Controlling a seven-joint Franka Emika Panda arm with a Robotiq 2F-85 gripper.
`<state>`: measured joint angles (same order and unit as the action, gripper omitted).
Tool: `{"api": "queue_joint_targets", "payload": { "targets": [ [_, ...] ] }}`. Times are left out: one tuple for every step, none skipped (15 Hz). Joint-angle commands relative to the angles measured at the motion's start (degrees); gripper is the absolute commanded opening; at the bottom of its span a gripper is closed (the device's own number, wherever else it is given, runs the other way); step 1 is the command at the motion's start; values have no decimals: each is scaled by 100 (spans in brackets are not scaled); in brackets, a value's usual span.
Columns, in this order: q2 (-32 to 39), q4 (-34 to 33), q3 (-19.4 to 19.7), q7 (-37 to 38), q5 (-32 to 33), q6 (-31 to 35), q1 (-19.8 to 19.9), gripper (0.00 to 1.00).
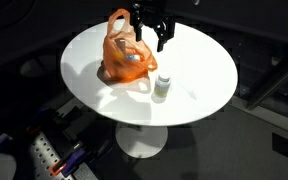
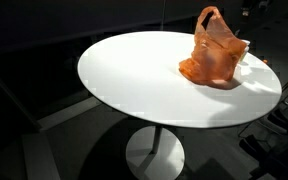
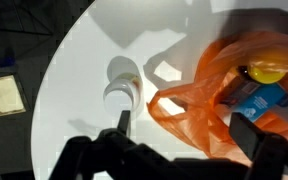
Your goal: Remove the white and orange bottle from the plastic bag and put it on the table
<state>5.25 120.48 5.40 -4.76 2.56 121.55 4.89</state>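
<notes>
Black gripper [image 1: 151,38] hangs from 12 o'clock, wrist vertical, fingers down, just above the bag [image 1: 124,58] | jaws spread wide, holding nothing | bottle [image 1: 162,85]: small, white, upright on the table [image 1: 199,65], at 4 o'clock of the bag, apart | bag: orange, thin, crinkled, translucent | table: round, white, smooth

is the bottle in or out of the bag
Out: the bottle stands upright on the table beside the bag.

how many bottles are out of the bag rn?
1: the bottle stands on the table beside the orange bag. More may be hidden inside the bag.
</notes>
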Motion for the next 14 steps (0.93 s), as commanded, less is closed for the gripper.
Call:
{"api": "queue_joint_targets", "payload": {
  "targets": [
    [-387, -1, -163, 66, 224, -465, -165, 100],
    [-469, 5, -217, 71, 239, -553, -217, 100],
    [-573, 31, -279, 76, 228, -643, -275, 100],
    [-670, 60, -339, 93, 220, -725, -334, 100],
    [-749, 77, -394, 110, 209, -802, -384, 100],
    [-836, 98, -454, 146, 202, -878, -440, 100],
    [-931, 120, -515, 186, 197, -961, -496, 100],
    [-1028, 136, -578, 231, 194, -1058, -552, 100],
    [-1141, 157, -636, 304, 211, -1152, -603, 100],
    [-1250, 167, -690, 369, 226, -1245, -645, 100],
    [-1365, 185, -740, 425, 230, -1315, -682, 100],
    [-1490, 204, -783, 488, 223, -1390, -711, 100],
    [-1626, 230, -821, 537, 211, -1451, -737, 100],
    [-1758, 249, -851, 584, 199, -1514, -754, 100]
  ]
}}
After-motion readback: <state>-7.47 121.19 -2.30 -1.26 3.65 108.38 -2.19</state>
